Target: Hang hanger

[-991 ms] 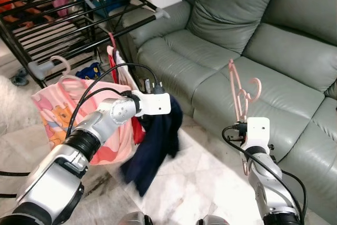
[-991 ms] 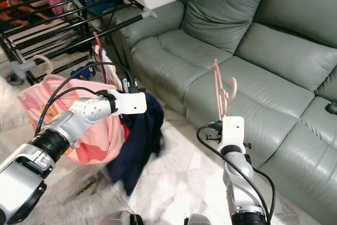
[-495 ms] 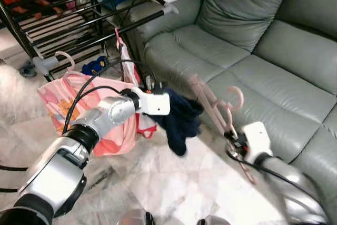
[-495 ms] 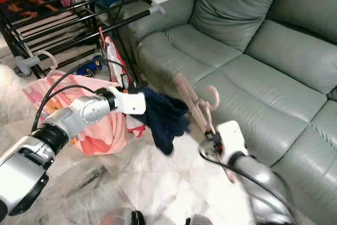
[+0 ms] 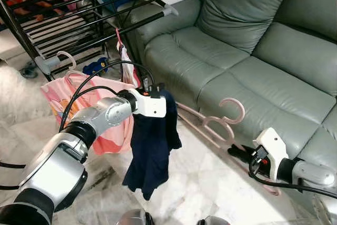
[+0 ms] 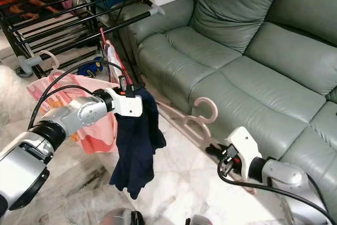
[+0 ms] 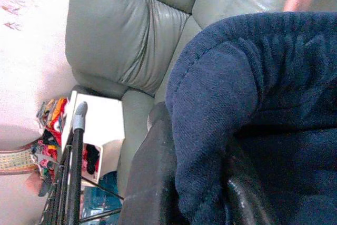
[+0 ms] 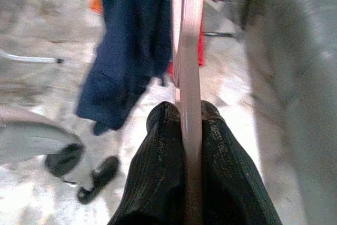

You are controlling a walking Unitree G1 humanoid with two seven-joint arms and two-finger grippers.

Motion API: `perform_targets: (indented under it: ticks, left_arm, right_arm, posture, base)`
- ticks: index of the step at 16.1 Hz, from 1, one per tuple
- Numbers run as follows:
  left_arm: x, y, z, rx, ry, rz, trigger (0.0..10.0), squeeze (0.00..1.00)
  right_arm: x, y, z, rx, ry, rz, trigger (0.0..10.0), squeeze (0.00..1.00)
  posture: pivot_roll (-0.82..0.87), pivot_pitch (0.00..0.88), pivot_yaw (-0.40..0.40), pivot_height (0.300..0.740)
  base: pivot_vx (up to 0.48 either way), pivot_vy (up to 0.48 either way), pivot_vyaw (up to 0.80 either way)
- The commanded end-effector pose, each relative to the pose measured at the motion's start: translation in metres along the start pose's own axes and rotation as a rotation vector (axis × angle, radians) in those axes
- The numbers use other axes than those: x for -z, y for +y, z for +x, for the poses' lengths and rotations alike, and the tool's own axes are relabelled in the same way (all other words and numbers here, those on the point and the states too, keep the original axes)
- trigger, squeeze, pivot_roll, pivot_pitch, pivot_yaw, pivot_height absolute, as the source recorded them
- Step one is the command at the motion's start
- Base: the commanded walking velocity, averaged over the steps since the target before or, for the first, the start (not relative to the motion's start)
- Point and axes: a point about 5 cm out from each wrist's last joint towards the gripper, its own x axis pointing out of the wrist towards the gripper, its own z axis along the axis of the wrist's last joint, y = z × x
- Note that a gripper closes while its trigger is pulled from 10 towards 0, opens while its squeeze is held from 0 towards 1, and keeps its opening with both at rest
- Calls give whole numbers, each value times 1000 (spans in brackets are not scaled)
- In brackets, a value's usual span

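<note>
Two end effectors were at work in front of the grey-green sofa [image 5: 237,40]. My left end effector [image 5: 157,89] was clamped on a dark navy garment [image 5: 150,146], which hung down from it over the pale marble floor [image 5: 205,183]; the left wrist view showed the navy cloth bunched between my black fingers [image 7: 152,183]. My right end effector [image 5: 238,153] was low, just before the sofa's seat edge, and pinched shut on a pink plastic hanger [image 5: 210,125]. The hanger lay tilted nearly flat, its hook [image 5: 234,110] curling upward against the seat front and its far arm reaching toward the navy garment. In the right wrist view the pink bar ran straight out between my two fingers [image 8: 158,172] with the garment beyond it. Behind my left arm stood a black drying rack [image 5: 79,9], and a pink printed cloth [image 5: 68,98] on another hanger hung beside it.
</note>
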Motion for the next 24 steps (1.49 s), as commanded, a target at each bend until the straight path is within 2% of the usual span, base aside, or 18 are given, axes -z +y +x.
perform_targets:
  ticks: [1,5,7,8,9,10,12,13,15,16,18,19,20,21,22,23,24]
  left_arm:
    - [0,13,-2,-32,-26,40,10000,0]
    - [1,13,-7,-31,-60,66,10000,0]
    - [-3,19,-7,-71,-103,56,10000,0]
    - [-8,23,-8,-97,-158,41,10000,0]
    - [-13,26,-9,-105,-201,34,10000,0]
    - [-18,28,-10,-110,-251,29,10000,0]
    - [-30,31,-13,-126,-345,0,10000,0]
    - [-35,32,-13,-126,-380,2,10000,0]
    - [-57,34,-13,-143,-501,-17,10000,0]
    - [-75,35,-13,-147,-583,-18,10000,0]
    - [-96,39,-13,-170,-667,-40,10000,0]
    - [-107,37,-14,-159,-704,-62,10000,0]
    - [-113,30,-13,-143,-720,-95,10000,0]
    - [-115,25,-13,-126,-722,-117,10000,0]
    - [-118,16,-14,-97,-718,-135,10000,0]
    - [-119,12,-14,-85,-716,-144,10000,0]
    - [-121,0,-13,-27,-696,-175,10000,0]
  right_arm:
    - [-5,8,-3,-84,-2,5,10000,0]
    - [5,19,-11,-187,63,49,10000,0]
    - [13,22,-11,-199,101,66,10000,0]
    - [20,22,-10,-195,130,92,10000,0]
    - [28,19,-8,-158,172,103,10000,0]
    - [37,10,-2,-71,192,141,10000,0]
    - [42,-3,8,61,162,264,10000,0]
    - [43,-6,12,87,148,301,10000,0]
    - [44,-9,22,116,129,376,10000,0]
    - [46,-14,31,154,125,425,10000,0]
    - [42,-23,40,220,88,502,10000,0]
    - [33,-35,45,300,21,588,10000,0]
    - [18,-50,47,397,-91,649,10000,0]
    - [8,-60,47,461,-172,707,10000,0]
    - [-8,-75,47,550,-299,795,10000,0]
    - [-14,-81,46,581,-351,826,10000,0]
    - [-37,-93,45,638,-516,929,10000,0]
  posture:
    - [-59,0,58,740]
    - [-56,0,60,740]
    - [-56,0,57,740]
    - [-54,0,56,740]
    - [-52,0,55,740]
    - [-52,0,55,740]
    - [-50,0,54,740]
    - [-48,0,53,740]
    - [-39,0,48,740]
    - [-33,0,43,740]
    - [-33,0,37,740]
    - [-33,0,37,740]
    - [-33,0,37,740]
    - [-34,0,38,740]
    - [-34,0,38,740]
    - [-34,0,38,740]
    - [-34,0,38,740]
  base:
    - [0,0,0]
    - [0,0,0]
    - [0,0,0]
    - [0,0,0]
    - [0,0,0]
    - [0,0,0]
    - [0,0,0]
    - [0,0,0]
    - [0,0,0]
    - [0,0,0]
    - [0,0,0]
    - [0,0,0]
    - [0,0,0]
    - [0,0,0]
    - [0,0,0]
    - [0,0,0]
    - [0,0,0]
